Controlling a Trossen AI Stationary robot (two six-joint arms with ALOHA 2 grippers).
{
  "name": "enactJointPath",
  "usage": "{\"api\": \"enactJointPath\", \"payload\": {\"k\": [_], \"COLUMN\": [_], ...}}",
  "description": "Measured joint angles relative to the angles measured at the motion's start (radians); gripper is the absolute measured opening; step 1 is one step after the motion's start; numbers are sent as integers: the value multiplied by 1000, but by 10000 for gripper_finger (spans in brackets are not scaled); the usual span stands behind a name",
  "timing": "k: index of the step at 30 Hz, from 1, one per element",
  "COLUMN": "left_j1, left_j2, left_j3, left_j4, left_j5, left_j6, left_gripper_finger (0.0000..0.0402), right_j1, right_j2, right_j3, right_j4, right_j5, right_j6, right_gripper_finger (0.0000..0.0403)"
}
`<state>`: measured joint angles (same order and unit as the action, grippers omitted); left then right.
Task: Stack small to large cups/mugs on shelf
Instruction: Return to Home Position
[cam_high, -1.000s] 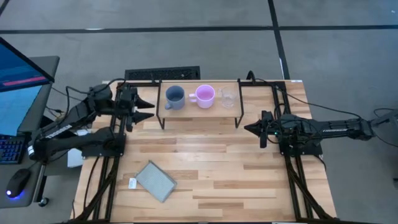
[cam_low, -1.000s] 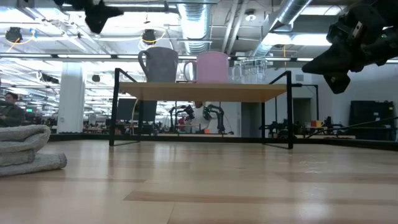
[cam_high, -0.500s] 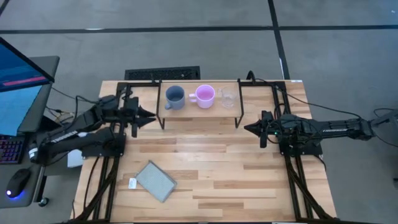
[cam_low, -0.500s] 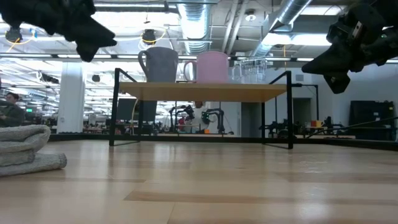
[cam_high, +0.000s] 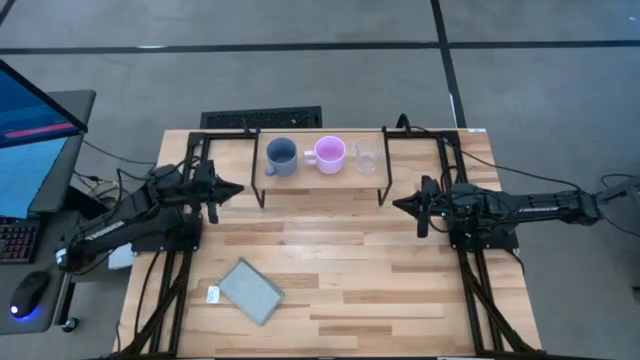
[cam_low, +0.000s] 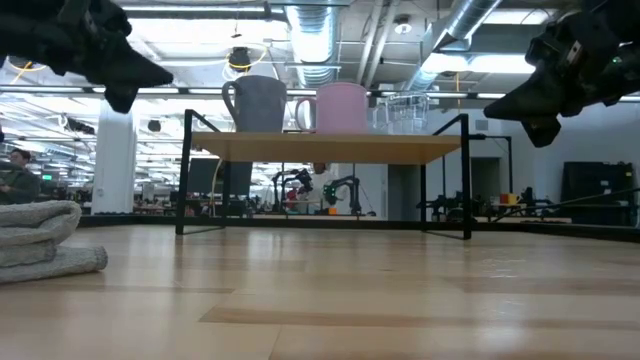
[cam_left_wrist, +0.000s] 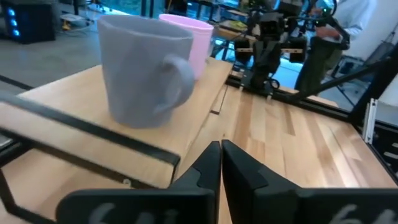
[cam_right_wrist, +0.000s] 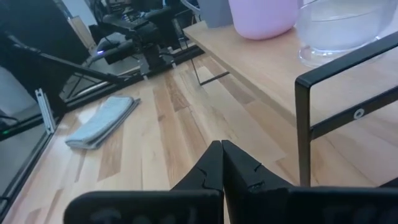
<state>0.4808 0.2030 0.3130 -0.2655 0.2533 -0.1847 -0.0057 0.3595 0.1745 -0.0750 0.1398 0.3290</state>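
Three cups stand in a row on the shelf (cam_high: 320, 176) at the table's far side: a grey-blue mug (cam_high: 280, 155) on the left, a pink mug (cam_high: 328, 153) in the middle, a small clear glass cup (cam_high: 366, 156) on the right. Each rests upright on its base. My left gripper (cam_high: 238, 187) hangs shut beside the shelf's left end, near the grey-blue mug (cam_left_wrist: 146, 71), holding nothing. My right gripper (cam_high: 397, 206) hangs shut off the shelf's right near corner, with the pink mug (cam_right_wrist: 261, 15) and glass cup (cam_right_wrist: 339, 31) ahead of it.
A folded grey cloth pad (cam_high: 251, 291) lies on the table's near left part. The shelf's black metal frame legs (cam_high: 260, 195) stand between the grippers and the cups. Bare tabletop (cam_high: 340, 260) stretches in the middle and near right.
My left gripper has shut from half open. It has come down beside the shelf's left end, with little sideways movement. My right arm has kept still. The cups have stayed in place.
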Motion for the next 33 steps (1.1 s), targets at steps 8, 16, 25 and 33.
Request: {"api": "enactJointPath", "payload": {"k": [8,16,25,33], "left_j1": [0,0,0,0], "left_j2": [-89,-155,-202,-199], "left_j3": [-73,-151,-172,-172], "left_j4": [-7,-8,-5,-6], "left_j5": [-24,-30,-42,-72], "left_j6": [-39,-89,-102,-87], "left_gripper_finger": [1,0,0,0], "right_j1": [27,39,38,38], "right_j2": [-1,-1,-15,-32], "right_j3": [0,0,-130,-167], "right_j4": [0,1,220,275], "right_j5": [0,0,0,8], "right_j6": [-40,-41,-40,-21], "right_gripper_finger": [20,19,17,20]}}
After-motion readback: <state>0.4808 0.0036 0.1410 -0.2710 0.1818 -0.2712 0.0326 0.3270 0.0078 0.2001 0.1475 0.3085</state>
